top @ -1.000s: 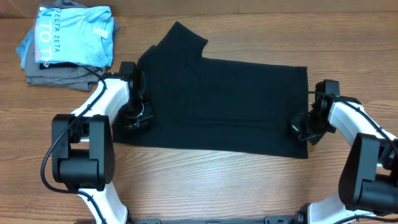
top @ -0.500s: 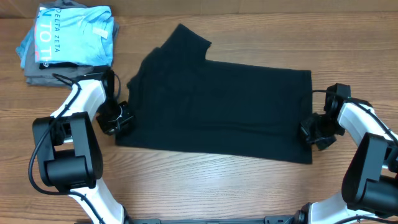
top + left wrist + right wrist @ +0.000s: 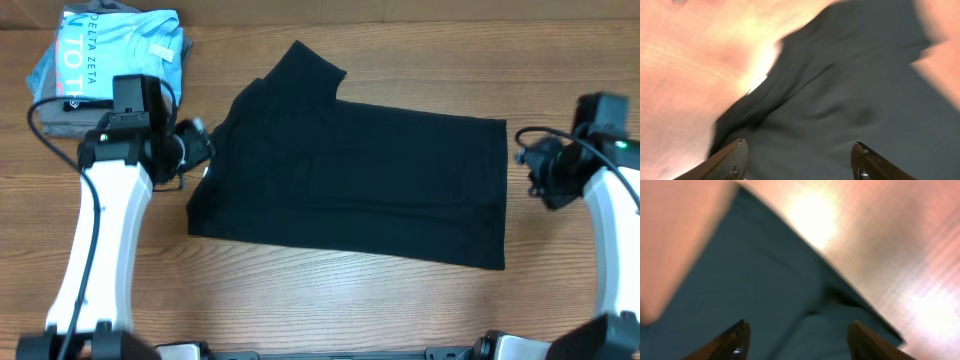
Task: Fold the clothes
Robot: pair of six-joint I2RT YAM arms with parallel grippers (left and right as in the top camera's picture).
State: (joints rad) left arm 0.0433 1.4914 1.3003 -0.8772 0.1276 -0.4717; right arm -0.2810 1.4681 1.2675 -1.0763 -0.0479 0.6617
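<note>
The black T-shirt (image 3: 370, 185) is spread flat in the middle of the counter (image 3: 330, 300). The left hand (image 3: 192, 150) is seen released beside its left edge, the right hand (image 3: 540, 175) released beside its right edge.

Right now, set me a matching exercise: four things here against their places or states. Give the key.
1. black shirt
2. blue shirt
3. left gripper
4. right gripper

A. on the grey pile
B. open, off the cloth past the hem end
C. spread flat in the middle
D. open, at the sleeve end

Pairs: 1-C, 2-A, 3-D, 4-B.
</note>
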